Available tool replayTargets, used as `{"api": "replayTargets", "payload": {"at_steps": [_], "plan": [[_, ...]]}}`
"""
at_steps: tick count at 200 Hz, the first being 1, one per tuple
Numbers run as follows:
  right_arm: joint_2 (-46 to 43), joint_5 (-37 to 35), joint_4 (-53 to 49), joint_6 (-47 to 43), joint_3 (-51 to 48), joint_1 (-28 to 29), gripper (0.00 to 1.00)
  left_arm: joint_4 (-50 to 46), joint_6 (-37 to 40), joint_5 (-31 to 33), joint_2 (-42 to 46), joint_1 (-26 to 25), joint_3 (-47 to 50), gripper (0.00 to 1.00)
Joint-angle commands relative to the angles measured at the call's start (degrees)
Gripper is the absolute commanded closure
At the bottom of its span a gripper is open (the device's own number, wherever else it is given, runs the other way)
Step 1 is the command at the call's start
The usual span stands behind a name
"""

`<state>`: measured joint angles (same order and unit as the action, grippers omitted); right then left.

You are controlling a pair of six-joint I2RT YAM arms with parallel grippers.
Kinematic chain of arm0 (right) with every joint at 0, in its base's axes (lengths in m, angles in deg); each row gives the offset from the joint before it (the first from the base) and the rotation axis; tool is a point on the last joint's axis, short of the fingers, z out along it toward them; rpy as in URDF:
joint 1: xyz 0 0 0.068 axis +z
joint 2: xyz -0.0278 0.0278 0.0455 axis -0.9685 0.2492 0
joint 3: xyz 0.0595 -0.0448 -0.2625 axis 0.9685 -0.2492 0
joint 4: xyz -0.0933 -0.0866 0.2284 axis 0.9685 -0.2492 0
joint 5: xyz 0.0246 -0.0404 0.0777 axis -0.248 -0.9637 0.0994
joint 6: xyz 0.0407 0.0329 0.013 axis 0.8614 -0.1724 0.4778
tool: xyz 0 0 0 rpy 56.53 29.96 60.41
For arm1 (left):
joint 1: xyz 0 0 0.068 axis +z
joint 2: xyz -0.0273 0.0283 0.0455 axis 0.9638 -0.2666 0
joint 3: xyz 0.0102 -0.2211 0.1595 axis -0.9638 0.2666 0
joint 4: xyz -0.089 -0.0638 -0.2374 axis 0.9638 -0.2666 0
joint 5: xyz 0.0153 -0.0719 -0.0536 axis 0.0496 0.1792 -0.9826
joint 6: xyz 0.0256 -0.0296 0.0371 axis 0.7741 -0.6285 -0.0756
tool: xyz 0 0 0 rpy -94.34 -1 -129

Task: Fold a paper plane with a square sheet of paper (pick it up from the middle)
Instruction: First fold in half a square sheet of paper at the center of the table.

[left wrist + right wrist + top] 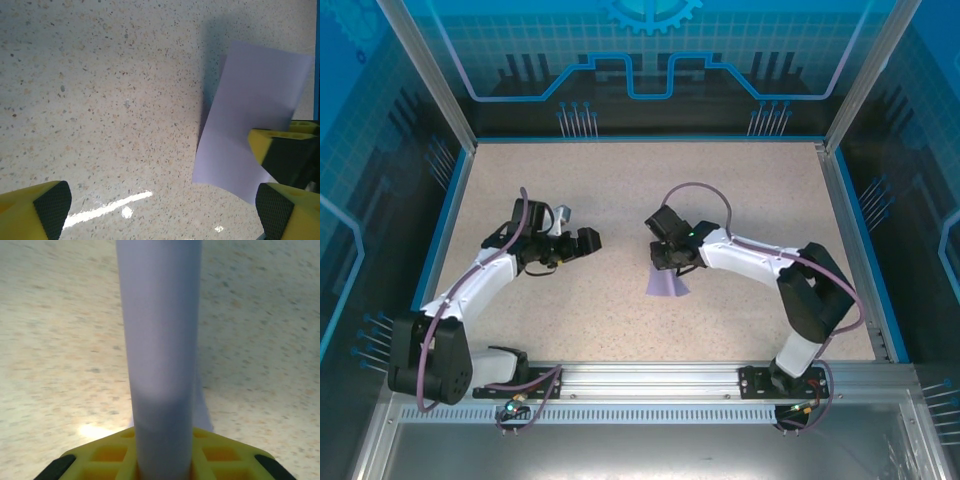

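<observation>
Right hand point(670, 257) is your working hand at this moment. Its jaws are drawn in narrow on the square sheet of paper point(667, 283), pinching it near the middle rather than at an edge. Seen from its own wrist, the sheet rises from between the yellow fingers point(105, 455) as a rounded, doubled-over band. That tells me the pinch has gathered the paper into a soft bow, not a crease. From overhead, the sheet hangs out at 6 o'clock of that hand, just right of centre on the tabletop point(650, 190). The shadow beside it in the left wrist view suggests most of it is off the surface, though I cannot tell whether a corner touches.

Left hand point(575, 243) stands at 9 o'clock of the right hand, apart from the sheet, jaws spread fully and holding nothing. It faces the paper, and I judge it is placed so to take the free side once you present it.

Assessment: the mid-sheet hold follows the task's instruction and leaves both halves free for a first fold. No crease is visible, so folding has not begun. Risk: thin paper in a narrow pinch can slip or crumple, so you should move gently.
</observation>
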<state>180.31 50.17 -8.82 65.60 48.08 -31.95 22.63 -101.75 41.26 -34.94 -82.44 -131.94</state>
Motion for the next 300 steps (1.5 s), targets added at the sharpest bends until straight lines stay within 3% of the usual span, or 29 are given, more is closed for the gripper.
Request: {"api": "replayTargets", "payload": {"at_steps": [1,39,67,106,201,249,300], "plan": [[-5.2,10.1,7.2,-0.8,0.0,0.7,0.76,-5.1,-0.4,2.6,3.3,-0.1,-3.1,0.01],[-8.1,26.1,19.3,1.7,-3.9,-1.9,0.77,-7.4,-1.1,2.1,6.5,-0.1,-5.0,0.01],[-6.6,33.7,24.4,3.0,-7.8,-4.8,0.77,-4.8,-3.5,-1.6,7.3,-0.2,-4.2,0.01],[-4.8,37.6,26.7,1.8,-13.4,-8.4,0.76,-0.3,-5.5,-3.6,5.0,-3.4,-2.5,0.01],[1.4,42.0,26.2,-5.3,-20.1,-13.9,0.75,13.8,-10.7,-1.9,-11.6,-17.1,-4.3,0.02],[2.9,42.9,26.0,-7.1,-21.4,-15.5,0.71,14.9,-11.7,4.1,-16.8,-21.3,-5.2,0.15],[4.0,43.5,27.3,-7.2,-22.3,-16.4,0.71,17.6,-12.8,12.6,-16.7,-26.2,-1.6,0.45]]}}
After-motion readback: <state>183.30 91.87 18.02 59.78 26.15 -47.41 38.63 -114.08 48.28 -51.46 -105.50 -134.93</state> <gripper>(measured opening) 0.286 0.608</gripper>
